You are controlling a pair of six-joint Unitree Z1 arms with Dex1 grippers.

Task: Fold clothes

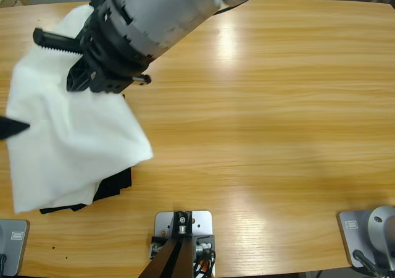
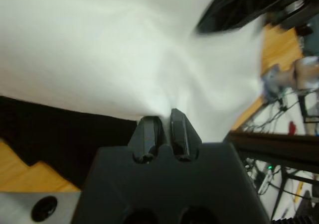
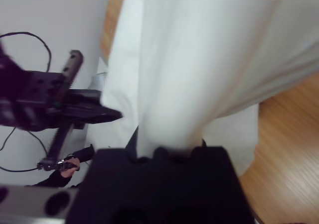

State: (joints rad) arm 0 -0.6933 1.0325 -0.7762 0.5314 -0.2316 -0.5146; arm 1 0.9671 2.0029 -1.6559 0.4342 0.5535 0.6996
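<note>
Left gripper [image 2: 162, 119] pinches the white shirt [image 1: 68, 136] edge, right gripper [image 3: 169, 152] clamps a hanging fold of it, shirt lifted over the table's [image 1: 265, 105] left end, covering most of the black garment [image 1: 114, 182] beneath.

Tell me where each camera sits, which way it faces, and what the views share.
High view: fixed above, looking down on the wooden table; a large silver arm shows over the white T-shirt, which covers the black garment.
Left wrist view: on the left wrist, looking along the left gripper, closed on the white T-shirt.
Right wrist view: on the right wrist, looking along the right gripper; hanging white cloth hides its fingers.
Shared: all three show the white T-shirt and table.
</note>
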